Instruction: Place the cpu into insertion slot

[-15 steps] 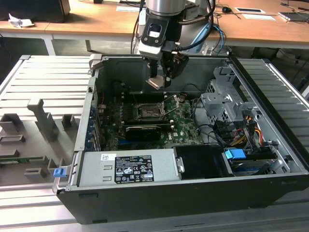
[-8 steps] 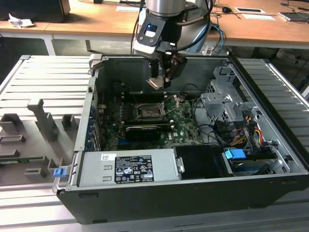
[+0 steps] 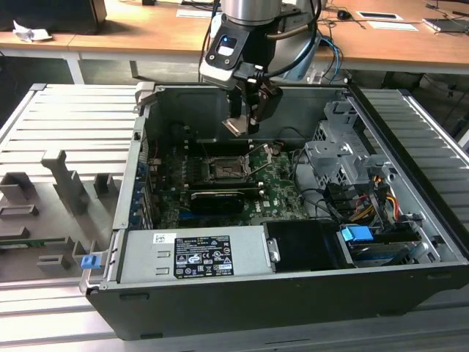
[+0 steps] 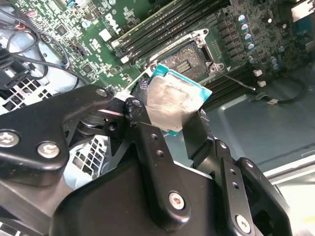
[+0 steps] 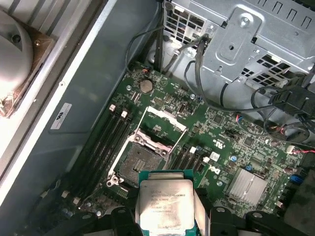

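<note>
My gripper (image 3: 245,125) hangs inside the open computer case (image 3: 410,290), shut on the cpu (image 3: 236,126) by two opposite edges. The cpu is a flat square chip with a silver top and teal edge, seen close up in both wrist views (image 4: 174,101) (image 5: 165,201). It is tilted and held in the air above the motherboard. The insertion slot (image 3: 226,170) lies below and slightly in front of it, apart from it. Its dark square socket (image 5: 140,161) (image 4: 189,58) is uncovered, with the metal frame plate (image 5: 161,117) swung open.
Memory slots (image 5: 106,142) run beside the socket, and a long black card (image 3: 218,198) lies in front of it. A metal drive cage (image 3: 344,154) with cables stands at the exterior view's right. The power supply (image 3: 194,253) fills the case's front. Grey fixtures (image 3: 66,180) stand outside.
</note>
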